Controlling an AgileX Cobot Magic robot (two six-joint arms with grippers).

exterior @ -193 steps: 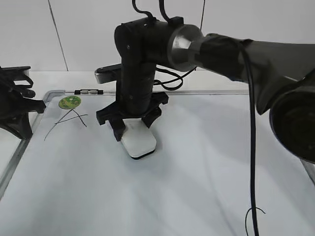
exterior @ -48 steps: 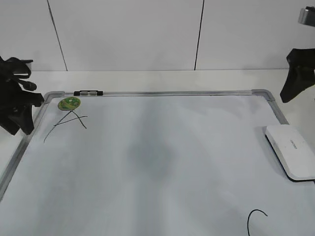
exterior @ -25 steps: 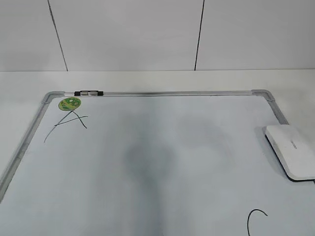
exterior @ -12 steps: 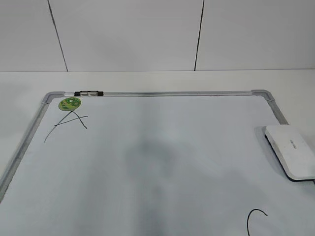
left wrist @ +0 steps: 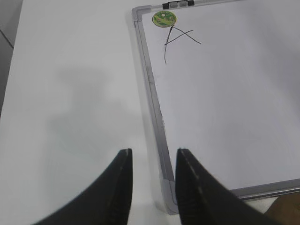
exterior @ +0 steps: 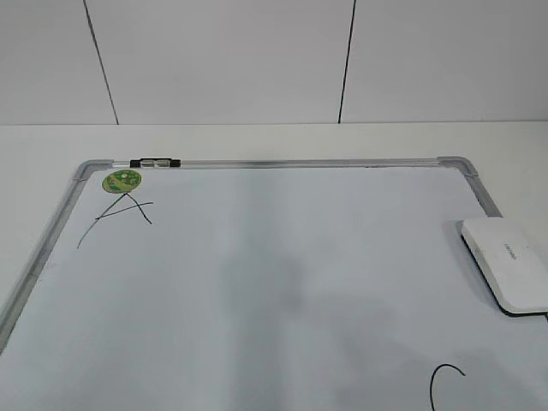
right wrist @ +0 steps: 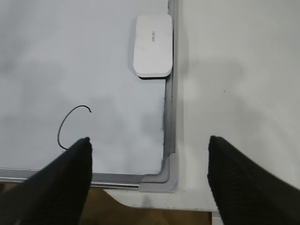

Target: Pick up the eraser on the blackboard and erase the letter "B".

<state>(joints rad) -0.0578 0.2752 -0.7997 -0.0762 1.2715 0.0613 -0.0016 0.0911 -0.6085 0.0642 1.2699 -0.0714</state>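
From my station I see the blackboard (exterior: 257,282) lying flat on the white tabletop (exterior: 257,137), and I take its silver frame as my landmark. The eraser (exterior: 507,264) rests white side up on the board surface, lying partly over the frame's right rail and roughly midway along it; in the right wrist view the eraser (right wrist: 152,45) sits with its long edge over that rail. No gripper shows in the exterior view.

The letter "B" is nowhere I can find on the board; the middle of the surface reads as bare grey-white with a faint shadow. The slanted "A" (exterior: 120,214) stands near the frame's far left corner, just below the round green sticker (exterior: 122,180). The curved "C" (exterior: 445,381) lies near the frame's near right corner.

My left gripper (left wrist: 152,187) hangs over the frame's near left corner, fingers narrowly parted and empty. My right gripper (right wrist: 147,183) hangs above the near right corner, fingers spread wide with nothing between them.
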